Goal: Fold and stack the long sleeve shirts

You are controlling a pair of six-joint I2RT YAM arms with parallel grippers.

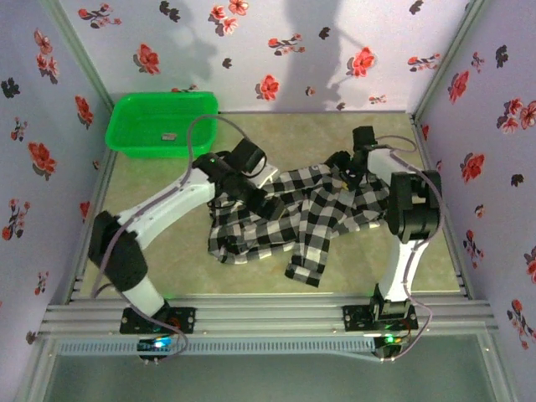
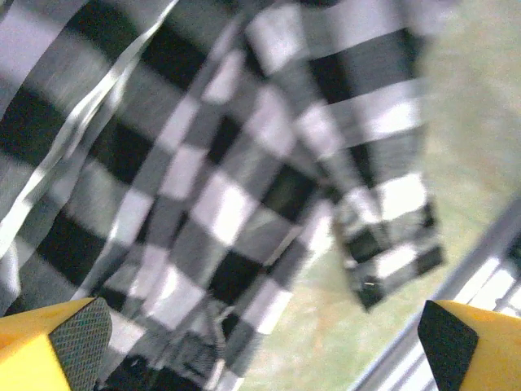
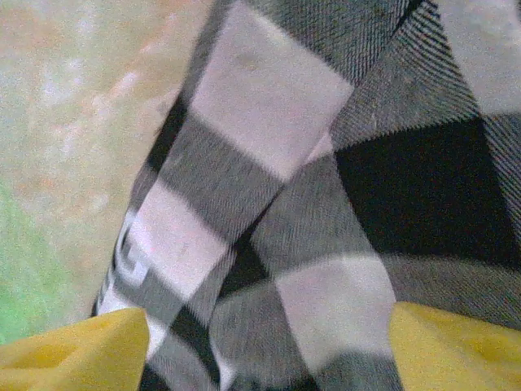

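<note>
The long sleeve shirt [image 1: 293,213], black-and-white checked, lies crumpled in the middle of the table with a sleeve trailing toward the front edge. My left gripper [image 1: 251,186] hovers over its left shoulder area. In the left wrist view the left gripper [image 2: 260,350] stands open, its black pads [image 2: 77,338] wide apart above the shirt [image 2: 203,179]. My right gripper [image 1: 347,172] is at the shirt's far right part. Seen from the right wrist, that gripper [image 3: 264,350] is open, yellow fingers [image 3: 73,354] spread, with the checked cloth [image 3: 326,212] lying close beneath and white lettering at its edge.
A green plastic basket [image 1: 126,138] stands at the back left corner with a small object inside. Floral-papered walls close in the left, back and right sides. An aluminium rail [image 1: 268,314] runs along the front edge, and bare beige tabletop [image 1: 167,268] lies in front of the shirt.
</note>
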